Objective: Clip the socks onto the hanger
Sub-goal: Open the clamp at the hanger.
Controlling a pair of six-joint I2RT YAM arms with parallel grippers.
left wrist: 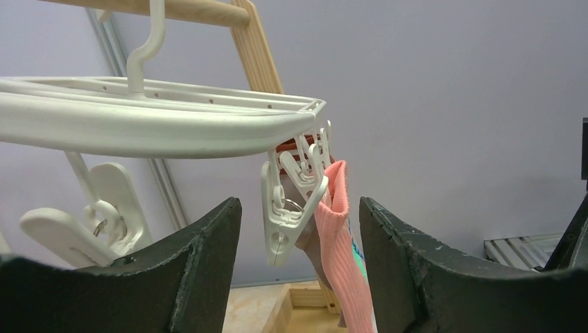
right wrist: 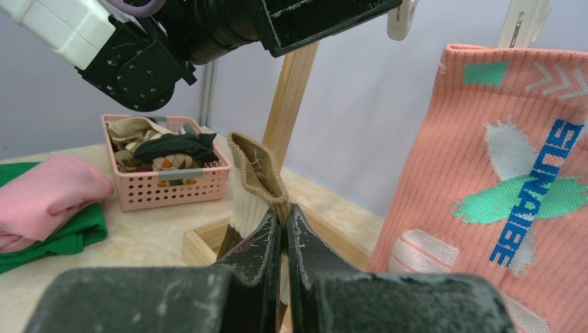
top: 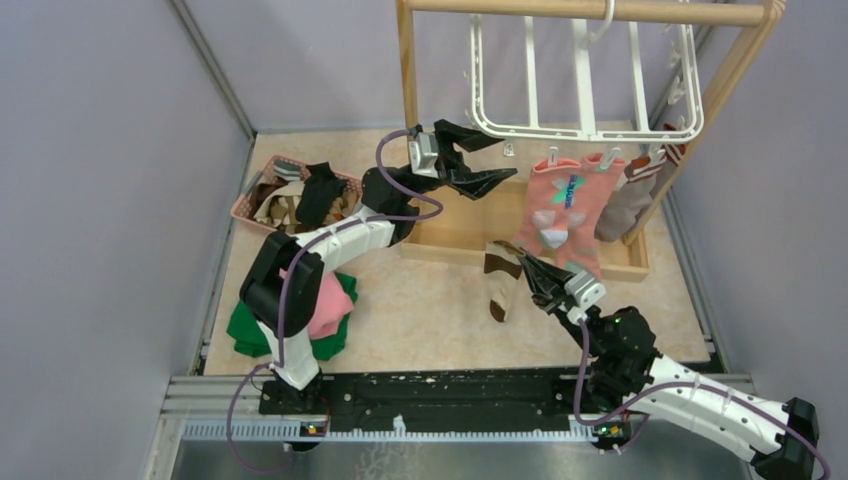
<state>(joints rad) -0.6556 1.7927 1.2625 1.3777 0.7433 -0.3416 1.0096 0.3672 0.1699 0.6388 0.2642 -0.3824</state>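
The white hanger (top: pixel 590 130) hangs by its hook from the top bar of the wooden frame stand (top: pixel 408 80), with small clips dangling round its rim. Socks are clipped along its near edge: two salmon pink socks (top: pixel 560 205) with teal and white shapes, and just to their right grey-brown socks (top: pixel 630 195) with red-white striped cuffs. The left gripper (top: pixel 500 155) is raised to the hanger's near left corner, its jaws wide apart and holding nothing. In the left wrist view an empty clip (left wrist: pixel 288 215) hangs in the gap between the two dark fingers, under the hanger's rim (left wrist: pixel 139 128), with a pink sock (left wrist: pixel 340 236) just behind it. Whether the clip is between the fingers or just beyond their tips cannot be told. The right gripper (top: pixel 525 262) is low, in front of the stand's wooden base tray (top: pixel 460 235), its jaws pressed together on the cuff edge of a brown-cream sock (top: pixel 500 275). That sock hangs down from the fingers above the table (top: pixel 420 310), left of and below the pink socks. At the far left a pink basket (top: pixel 250 200) holds more socks, dark and striped ones tangled together. Nearer the left arm's base a folded pink cloth (top: pixel 325 305) lies on a green cloth (top: pixel 250 330).
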